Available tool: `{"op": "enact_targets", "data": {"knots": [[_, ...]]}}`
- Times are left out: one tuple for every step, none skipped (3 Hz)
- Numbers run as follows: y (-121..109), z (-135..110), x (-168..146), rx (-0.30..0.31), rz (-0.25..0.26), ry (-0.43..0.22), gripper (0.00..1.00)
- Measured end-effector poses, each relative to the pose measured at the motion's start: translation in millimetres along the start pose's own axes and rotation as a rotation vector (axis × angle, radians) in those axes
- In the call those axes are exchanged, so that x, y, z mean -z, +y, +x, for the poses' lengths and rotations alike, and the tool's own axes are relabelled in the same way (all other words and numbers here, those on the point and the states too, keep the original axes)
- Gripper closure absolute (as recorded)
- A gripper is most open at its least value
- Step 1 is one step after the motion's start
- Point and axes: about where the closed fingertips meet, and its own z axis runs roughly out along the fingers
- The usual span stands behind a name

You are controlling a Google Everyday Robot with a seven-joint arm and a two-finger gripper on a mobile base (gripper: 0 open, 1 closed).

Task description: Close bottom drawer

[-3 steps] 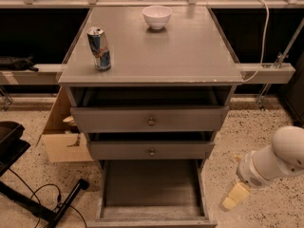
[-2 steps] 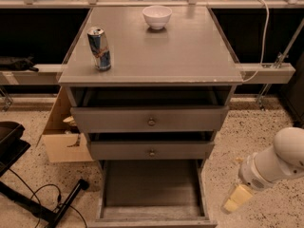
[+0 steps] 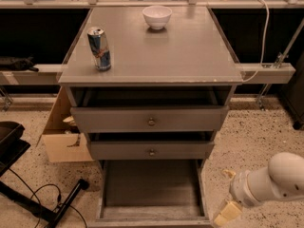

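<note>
Bottom drawer [image 3: 152,186] stands open; end effector [image 3: 226,213] just beside its right front corner, grip state unclear

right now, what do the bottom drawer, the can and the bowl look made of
The bottom drawer: likely wood painted matte grey, judging by its flat, dull boards. The can: thin metal with a glossy blue-silver print. The bowl: white and smooth, probably ceramic, perhaps plastic. The gripper hangs beside the open drawer's right front corner.
</note>
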Motion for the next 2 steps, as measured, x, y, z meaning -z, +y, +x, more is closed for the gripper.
{"op": "enact_targets", "data": {"knots": [[17,26,-73,0.025,0.006,-0.046,0.0],[19,46,-120,0.017,0.005,-0.038,0.0]]}}
